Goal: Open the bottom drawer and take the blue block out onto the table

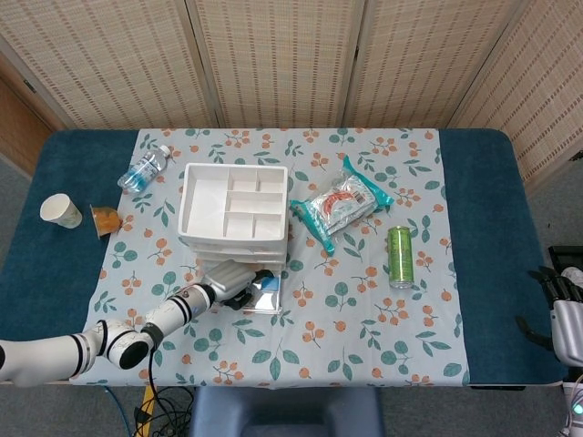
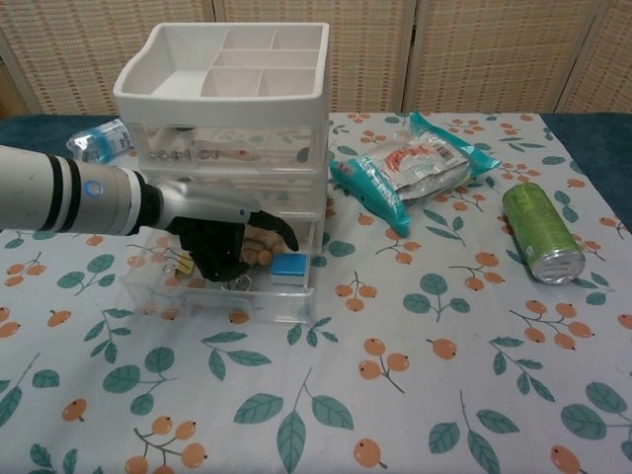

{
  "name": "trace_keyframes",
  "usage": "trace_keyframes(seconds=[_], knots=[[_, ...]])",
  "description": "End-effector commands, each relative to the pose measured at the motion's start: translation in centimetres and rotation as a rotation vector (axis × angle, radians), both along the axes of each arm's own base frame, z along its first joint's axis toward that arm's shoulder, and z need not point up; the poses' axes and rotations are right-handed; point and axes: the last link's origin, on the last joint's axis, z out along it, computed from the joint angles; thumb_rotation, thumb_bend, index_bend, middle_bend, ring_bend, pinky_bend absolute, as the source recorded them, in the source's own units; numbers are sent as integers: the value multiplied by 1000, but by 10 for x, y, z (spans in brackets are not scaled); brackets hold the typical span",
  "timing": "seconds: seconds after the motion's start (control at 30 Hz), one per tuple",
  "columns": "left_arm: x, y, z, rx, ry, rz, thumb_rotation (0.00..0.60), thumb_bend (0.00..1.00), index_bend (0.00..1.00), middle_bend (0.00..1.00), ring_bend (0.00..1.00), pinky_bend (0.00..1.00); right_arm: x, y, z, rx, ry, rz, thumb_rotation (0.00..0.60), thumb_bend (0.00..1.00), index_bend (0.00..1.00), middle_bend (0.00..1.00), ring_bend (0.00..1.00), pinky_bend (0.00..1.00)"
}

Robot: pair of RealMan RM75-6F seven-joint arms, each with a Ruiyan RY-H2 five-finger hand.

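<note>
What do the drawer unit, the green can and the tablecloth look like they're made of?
The drawer unit looks like plastic: an opaque white glossy top tray, with clear drawers whose contents show through. The green can is probably metal, given its bare silvery end with a rolled rim. The tablecloth seems to be a matte printed sheet, fabric or vinyl; the pictures do not settle which.

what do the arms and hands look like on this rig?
Left arm: white tube segments, black ring bands, a small blue-lit ring. Left hand: silver back, black fingers. Right hand: same grey body, black fingers. Black cables hang under the left arm.
</note>
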Motion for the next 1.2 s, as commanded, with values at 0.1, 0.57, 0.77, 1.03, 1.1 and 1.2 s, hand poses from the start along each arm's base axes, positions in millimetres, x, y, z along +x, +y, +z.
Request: trace_keyframes(seconds=[0.1,0.57,0.77,1.03,1.1,1.2], knots=[[3,5,-5,-8,5,5,600,585,125,964,1000,1000,0,0,0,-2,0,-2,600,268,188,153,214,215],[1,4,-6,-54,24,35,600,585,177,957,1000,1000,-2,2,0,-5,-2,-8,600,268,188,153,215,215],[-5,2,1,-55,42,29,600,585,247,954,1000,1000,-1,1,0,-4,-1,-7,600,267,188,153,215,215],[-1,-7,11,-44,-3,6,600,585,245,950,1000,1000,0,1,-2,0,-1,-6,600,267,188,153,215,215],[1,-9,9,-53,-6,-3,600,585,234,950,1000,1000,0,1,-2,1,-2,-5,600,268,188,153,215,215],[4,-10,5,-67,-8,-14,600,585,216,949,1000,1000,0,1,-2,1,-2,-6,600,268,188,153,215,215]])
